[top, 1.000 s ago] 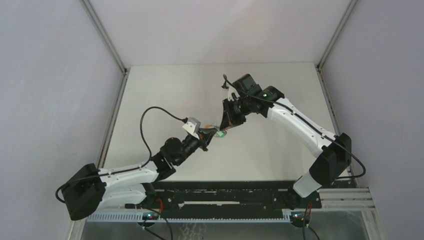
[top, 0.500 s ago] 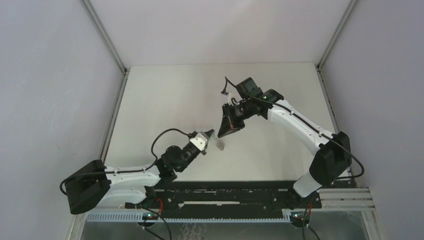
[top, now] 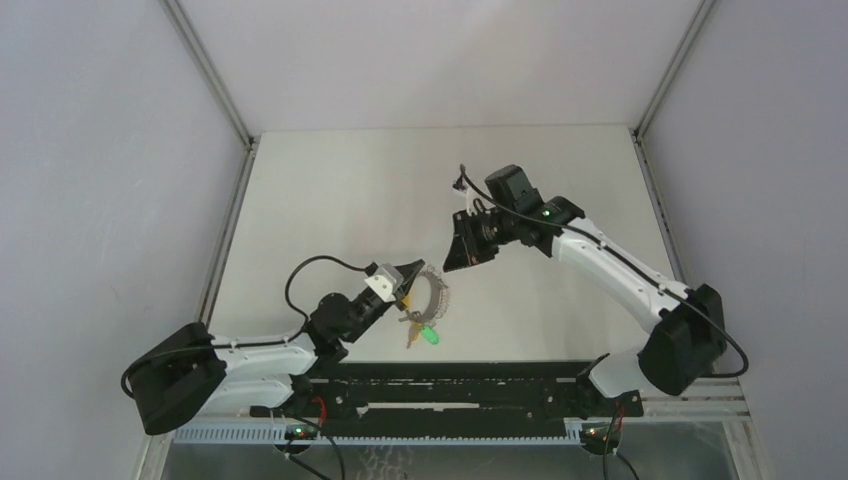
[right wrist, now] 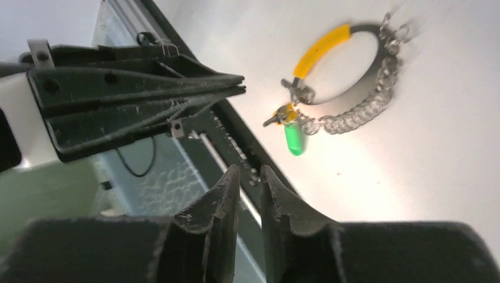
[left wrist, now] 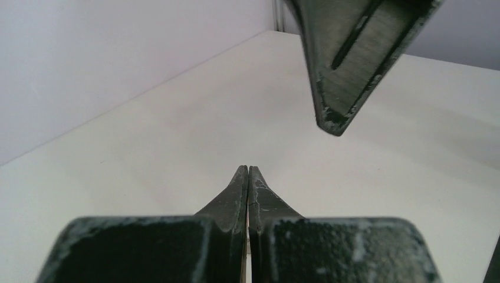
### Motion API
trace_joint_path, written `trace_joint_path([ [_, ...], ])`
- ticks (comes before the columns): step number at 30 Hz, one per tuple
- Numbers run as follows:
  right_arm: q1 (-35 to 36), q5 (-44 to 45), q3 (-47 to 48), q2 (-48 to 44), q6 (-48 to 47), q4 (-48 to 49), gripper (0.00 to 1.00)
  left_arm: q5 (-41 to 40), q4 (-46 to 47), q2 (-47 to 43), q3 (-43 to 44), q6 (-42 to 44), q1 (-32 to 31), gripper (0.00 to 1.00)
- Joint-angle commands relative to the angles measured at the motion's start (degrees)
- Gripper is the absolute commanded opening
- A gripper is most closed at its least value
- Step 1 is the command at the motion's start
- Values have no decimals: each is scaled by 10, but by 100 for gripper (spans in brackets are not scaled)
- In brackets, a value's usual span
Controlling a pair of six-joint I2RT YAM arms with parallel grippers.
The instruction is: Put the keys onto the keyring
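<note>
The keyring lies flat on the table, a grey beaded ring with a yellow stretch along one side. The green key and the yellow key lie bunched against its rim; I cannot tell whether they are threaded on. My left gripper is shut with nothing in it, its tips just left of the ring. My right gripper hovers above and beyond the ring, jaws a narrow gap apart and empty.
The black rail with the arm bases runs along the table's near edge, close to the keys. Grey walls with metal corner posts enclose the table on the left, back and right.
The two grippers were together in the air with the keys between them. Now the ring and keys lie on the table, the left gripper has drawn back a little, and the right jaws have parted slightly.
</note>
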Motion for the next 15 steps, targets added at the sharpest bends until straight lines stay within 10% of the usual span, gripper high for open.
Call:
trace_joint_path([
  [1,8,41,-79,-74,-110,154,30,11,7,-13,-21,-80,10,1],
  [5,44,115,-141,-106,-204,207,54,-16,-82,-79,-48,-150,10,25],
  [15,137,214,-206,-36,-198,252,56,-80,-456,-238,-39,-363,36,54],
])
